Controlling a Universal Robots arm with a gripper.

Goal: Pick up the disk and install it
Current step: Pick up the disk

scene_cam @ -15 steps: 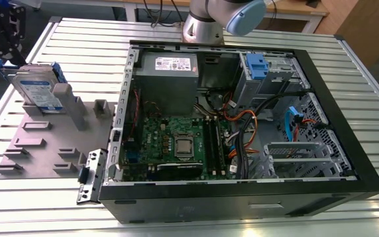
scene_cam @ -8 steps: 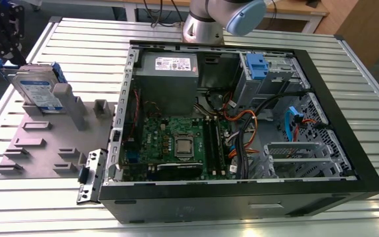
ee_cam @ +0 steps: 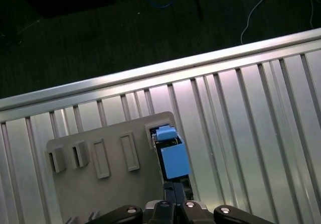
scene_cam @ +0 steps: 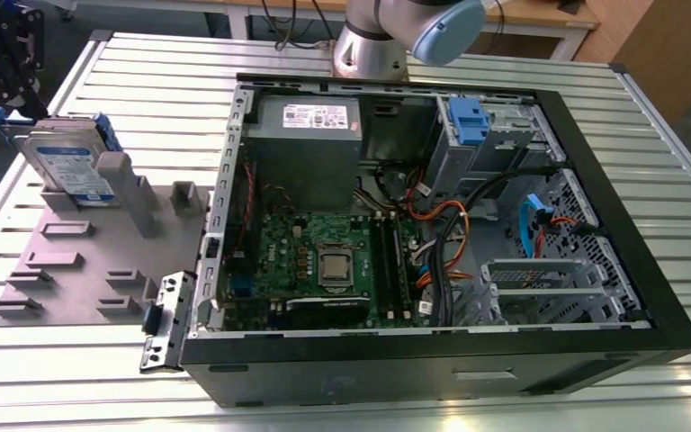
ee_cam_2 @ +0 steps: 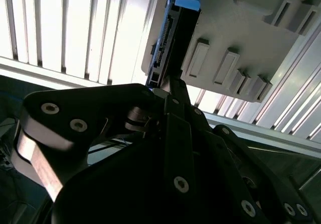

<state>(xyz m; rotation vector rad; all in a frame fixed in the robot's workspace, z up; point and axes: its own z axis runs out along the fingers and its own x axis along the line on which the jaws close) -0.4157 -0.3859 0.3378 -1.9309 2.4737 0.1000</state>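
Step in hand, judged: pick-up. Disk (scene_cam: 67, 166) on edge in grey fixture (scene_cam: 82, 270), outside open computer case (scene_cam: 669, 297). Gripper (scene_cam: 28, 106) at disk's upper end; jaws shut, holding nothing. Next move probably calls for square alignment and secure hold

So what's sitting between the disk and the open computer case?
In the exterior view, only uprights of the grey fixture plate: a tall post beside the disk, a shorter post nearer the computer case.

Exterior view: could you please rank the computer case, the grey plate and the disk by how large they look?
1. Computer case
2. Grey plate
3. Disk, standing on that plate
The differences are plain; camera distance leaves no doubt.
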